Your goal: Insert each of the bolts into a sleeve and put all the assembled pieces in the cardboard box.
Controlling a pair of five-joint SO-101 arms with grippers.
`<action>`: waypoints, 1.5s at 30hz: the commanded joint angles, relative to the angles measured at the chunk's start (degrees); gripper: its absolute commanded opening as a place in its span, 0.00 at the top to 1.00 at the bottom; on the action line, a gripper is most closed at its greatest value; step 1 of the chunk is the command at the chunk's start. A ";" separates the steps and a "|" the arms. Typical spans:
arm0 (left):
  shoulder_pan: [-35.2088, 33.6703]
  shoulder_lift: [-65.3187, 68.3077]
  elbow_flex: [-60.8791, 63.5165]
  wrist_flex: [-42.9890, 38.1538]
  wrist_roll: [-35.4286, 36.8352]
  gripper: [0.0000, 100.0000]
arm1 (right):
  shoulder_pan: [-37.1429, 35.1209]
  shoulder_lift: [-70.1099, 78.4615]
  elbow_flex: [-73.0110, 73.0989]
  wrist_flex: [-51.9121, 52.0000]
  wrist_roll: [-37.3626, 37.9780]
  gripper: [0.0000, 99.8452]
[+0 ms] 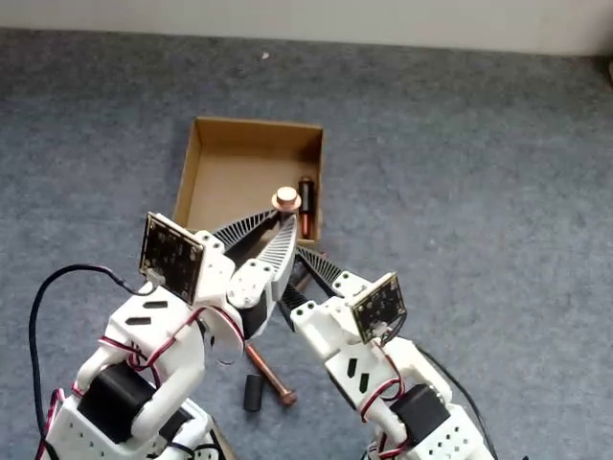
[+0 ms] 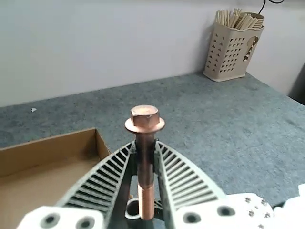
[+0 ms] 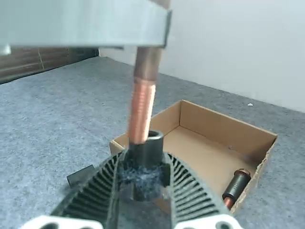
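My left gripper (image 2: 144, 149) is shut on a copper bolt (image 2: 144, 125), held upright with its head on top, just over the near edge of the cardboard box (image 1: 251, 172). Right under it, my right gripper (image 3: 144, 164) is shut on a black sleeve (image 3: 146, 155). The threaded end of the bolt (image 3: 141, 112) reaches the sleeve's top opening. In the high view the left gripper (image 1: 284, 228) sits above the right gripper (image 1: 301, 271). One assembled piece (image 1: 306, 206) lies in the box by its right wall.
A loose bolt (image 1: 269, 373) and a loose black sleeve (image 1: 253, 392) lie on the grey carpet between the arm bases. A beige holder of sticks (image 2: 233, 44) stands far off by the wall. Open carpet lies to both sides of the box.
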 commanded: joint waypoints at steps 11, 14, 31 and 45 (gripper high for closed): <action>-3.38 -0.84 3.56 -4.48 0.70 0.99 | -2.68 -1.19 -1.19 -1.80 0.70 1.00; -3.38 -0.84 4.35 -4.40 0.70 0.99 | -2.59 -1.19 -1.27 -1.89 0.70 1.00; -5.58 -0.84 4.09 2.46 0.70 0.86 | 2.95 -1.19 -4.35 -3.74 0.35 1.00; -8.48 -0.84 -8.75 21.36 -7.30 0.77 | 3.56 -0.75 -3.82 -3.30 0.35 1.00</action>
